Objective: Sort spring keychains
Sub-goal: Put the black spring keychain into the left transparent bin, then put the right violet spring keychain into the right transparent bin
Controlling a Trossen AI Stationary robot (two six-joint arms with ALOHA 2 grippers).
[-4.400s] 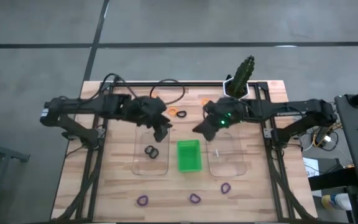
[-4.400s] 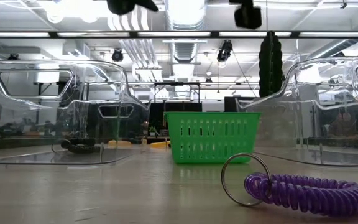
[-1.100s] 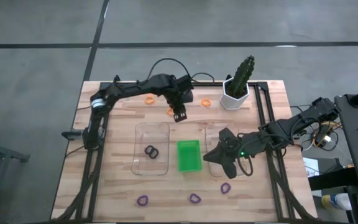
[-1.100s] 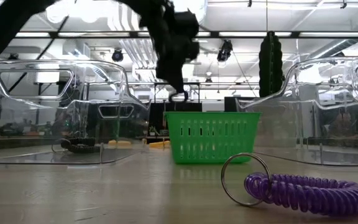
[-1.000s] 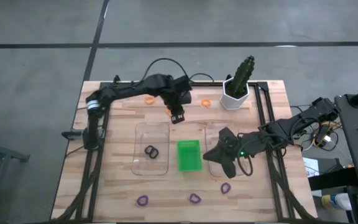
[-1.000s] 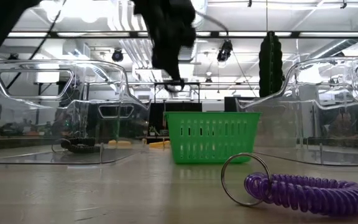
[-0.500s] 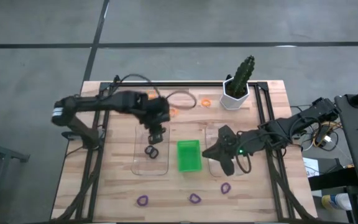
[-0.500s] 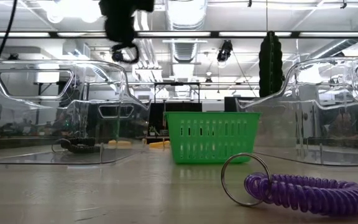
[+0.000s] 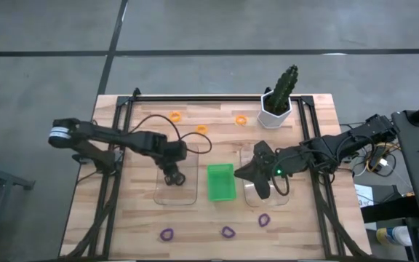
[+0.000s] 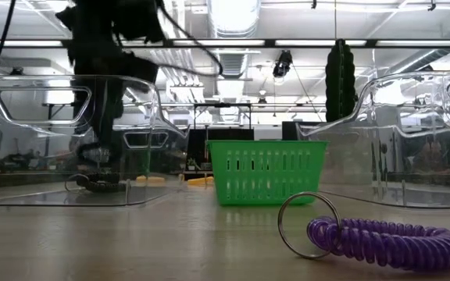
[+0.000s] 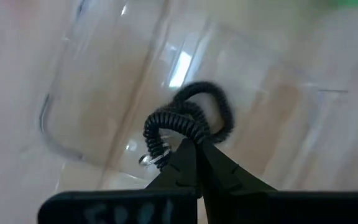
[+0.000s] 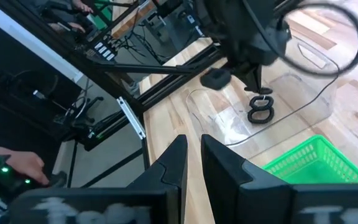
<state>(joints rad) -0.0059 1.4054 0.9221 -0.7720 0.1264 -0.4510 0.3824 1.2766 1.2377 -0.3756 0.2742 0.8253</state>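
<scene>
My left gripper (image 9: 172,173) reaches down into the left clear tray (image 9: 161,195), shut on a black spring keychain (image 11: 185,118). The right wrist view shows black coils (image 12: 260,114) just under its tip; how many lie there I cannot tell. My right gripper (image 9: 240,175) hovers at the edge of the right clear tray (image 9: 279,196), next to the green tray (image 9: 221,182). Its fingers (image 12: 178,155) stand a narrow gap apart with nothing between them. Three orange keychains (image 9: 201,129) lie on the table's far part and three purple ones (image 9: 228,232) near its front edge. My left gripper pinches the black keychain's coil (image 11: 180,132) between its two fingertips, coming from above and pointing down. The loop hangs off the tips, with its small metal ring (image 11: 143,160) to one side. Whether it touches the tray floor, I cannot tell.
A potted cactus (image 9: 282,91) stands at the far right. A black frame of rails (image 9: 115,189) runs along the table's sides. In the low view a purple keychain (image 10: 389,242) lies close in front, with the green tray (image 10: 266,172) behind it.
My left gripper has carried the black keychain from the orange keychains at the far middle toward the table's left and near side. It has then gone down into the left clear tray, staying shut. My right gripper has shifted slightly toward the near edge.
</scene>
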